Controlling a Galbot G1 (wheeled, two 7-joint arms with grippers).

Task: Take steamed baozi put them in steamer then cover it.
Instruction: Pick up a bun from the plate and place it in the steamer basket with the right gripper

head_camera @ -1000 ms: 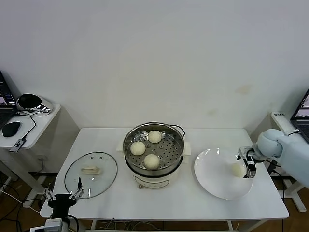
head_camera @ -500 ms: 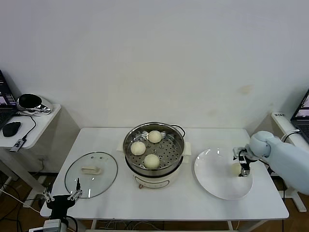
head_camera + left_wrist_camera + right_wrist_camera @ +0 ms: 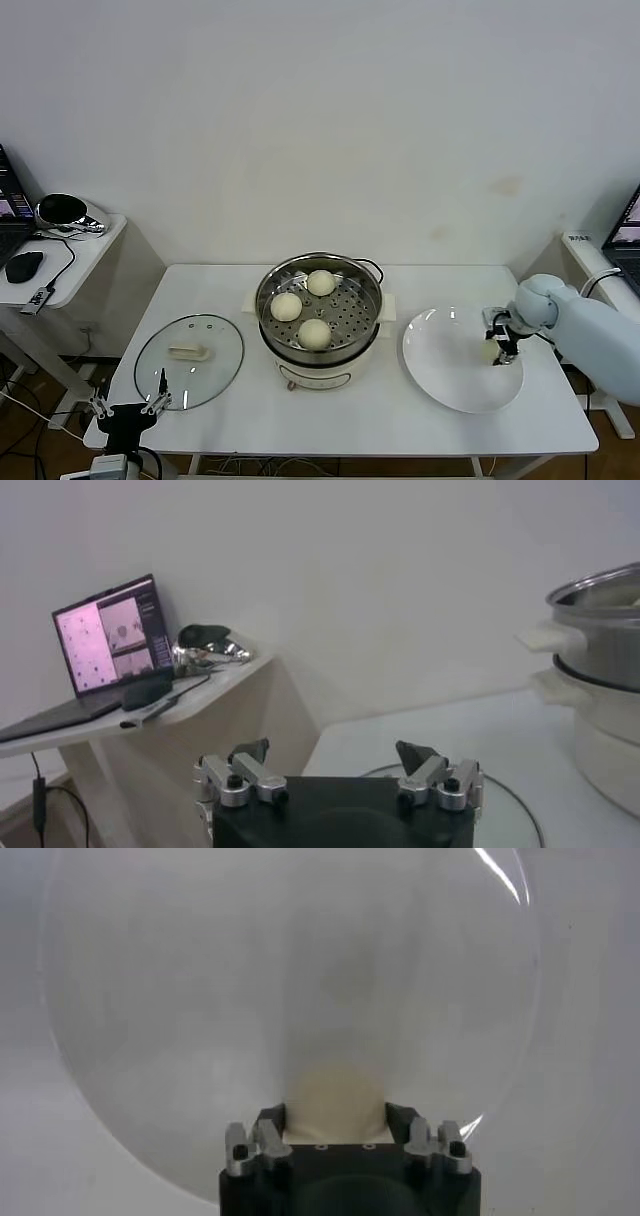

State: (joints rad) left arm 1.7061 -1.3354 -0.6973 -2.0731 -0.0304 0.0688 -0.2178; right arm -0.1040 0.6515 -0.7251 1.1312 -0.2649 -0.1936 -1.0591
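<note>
The last baozi (image 3: 489, 350) on the white plate (image 3: 450, 385), near the table's right edge, has just been squeezed by the right gripper (image 3: 497, 343), whose fingers were wide a second ago. It can likely be lifted now. Three baozi (image 3: 314, 333) are already in the steamer (image 3: 318, 301). The left gripper (image 3: 340, 777) is kept wide open, parked by the glass lid (image 3: 189, 360).
</note>
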